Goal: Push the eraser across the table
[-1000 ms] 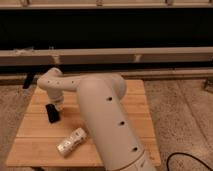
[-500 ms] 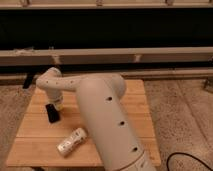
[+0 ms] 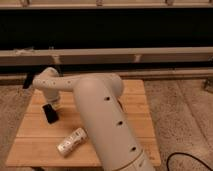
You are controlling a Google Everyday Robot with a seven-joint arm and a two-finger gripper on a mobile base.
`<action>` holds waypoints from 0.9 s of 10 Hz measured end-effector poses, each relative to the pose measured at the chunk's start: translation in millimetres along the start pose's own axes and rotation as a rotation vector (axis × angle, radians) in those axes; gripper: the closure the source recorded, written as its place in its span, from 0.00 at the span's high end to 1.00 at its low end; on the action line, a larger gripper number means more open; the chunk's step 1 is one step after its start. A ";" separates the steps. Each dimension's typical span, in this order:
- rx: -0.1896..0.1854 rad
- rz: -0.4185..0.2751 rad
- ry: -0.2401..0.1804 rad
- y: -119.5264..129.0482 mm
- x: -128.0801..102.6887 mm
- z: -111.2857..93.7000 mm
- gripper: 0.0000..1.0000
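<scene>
The white arm [image 3: 102, 117] is shown raised from the foreground and bent sharply leftward, with the pincer [image 3: 53, 104] turned downward at its left end.

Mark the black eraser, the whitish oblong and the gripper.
small black rectangular eraser [image 3: 50, 114], camera view, its middle.
whitish bumpy oblong object [image 3: 71, 141], camera view, its middle.
gripper [image 3: 53, 104], camera view, tip, close by eraser.

Matt black eraser [image 3: 50, 114] lies on the planked wood table [image 3: 136, 116], just beside the smooth whitish plastic end effector [image 3: 53, 105].
</scene>
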State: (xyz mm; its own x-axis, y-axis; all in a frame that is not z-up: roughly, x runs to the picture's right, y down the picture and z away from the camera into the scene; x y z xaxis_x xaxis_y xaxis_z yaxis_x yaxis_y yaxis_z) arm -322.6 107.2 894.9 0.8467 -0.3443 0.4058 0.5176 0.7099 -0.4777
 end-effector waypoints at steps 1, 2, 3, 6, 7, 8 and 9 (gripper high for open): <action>0.003 -0.012 -0.004 -1.8 -4.1 -0.6 0.00; 0.005 -0.024 -0.008 -3.0 -7.8 -0.5 0.00; 0.005 -0.034 -0.011 -3.8 -11.0 -0.1 0.00; 0.003 -0.072 -0.025 -7.0 -23.8 2.8 0.00; 0.002 -0.083 -0.029 -7.8 -27.9 3.5 0.00; 0.001 -0.096 -0.035 -8.7 -32.2 4.2 0.00; 0.002 -0.107 -0.043 -9.6 -36.7 4.4 0.00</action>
State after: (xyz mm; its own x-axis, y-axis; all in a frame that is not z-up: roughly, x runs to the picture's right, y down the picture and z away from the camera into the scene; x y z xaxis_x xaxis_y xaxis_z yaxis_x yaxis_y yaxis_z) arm -359.2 115.7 888.0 0.7807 -0.3909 0.4876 0.6041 0.6718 -0.4286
